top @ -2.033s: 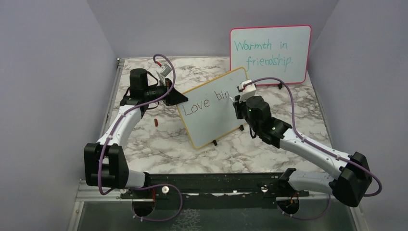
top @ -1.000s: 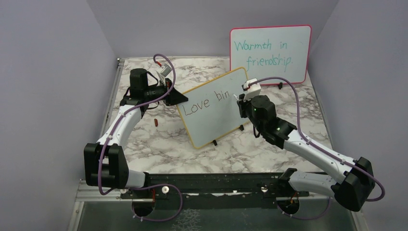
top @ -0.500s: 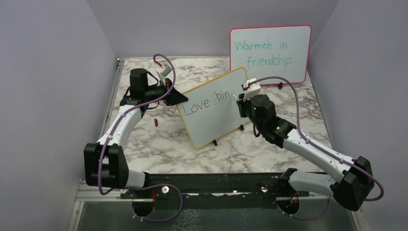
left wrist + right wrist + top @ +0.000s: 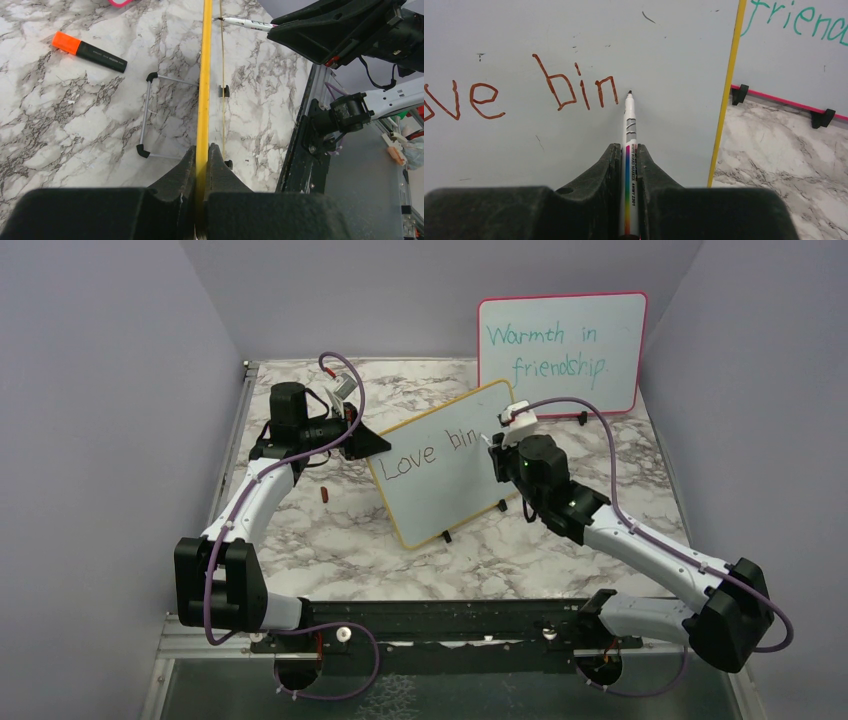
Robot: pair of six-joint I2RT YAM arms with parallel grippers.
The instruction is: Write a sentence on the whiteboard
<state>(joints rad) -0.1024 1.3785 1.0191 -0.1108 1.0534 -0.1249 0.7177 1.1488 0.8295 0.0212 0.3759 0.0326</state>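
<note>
The yellow-framed whiteboard (image 4: 445,470) stands tilted mid-table; its face fills the right wrist view (image 4: 549,145). The sentence (image 4: 432,449) reads "Love bin" in dark red-brown strokes (image 4: 574,89). My left gripper (image 4: 372,444) is shut on the board's left edge, the yellow frame (image 4: 203,100) clamped between the jaws. My right gripper (image 4: 497,447) is shut on a white marker (image 4: 629,150) with a rainbow stripe; its tip sits at the board just right of the "n". The marker also shows in the left wrist view (image 4: 247,22).
A pink-framed board (image 4: 560,352) with teal "Warmth in friendship." stands at the back right. An orange-capped black marker (image 4: 89,50) lies on the marble behind the whiteboard, near its wire stand (image 4: 145,120). A small red cap (image 4: 325,494) lies left of the board.
My right gripper, which had pulled a little right off the board after the "n", has come back left with the marker tip at the board beside the "n". The left arm has not moved.
</note>
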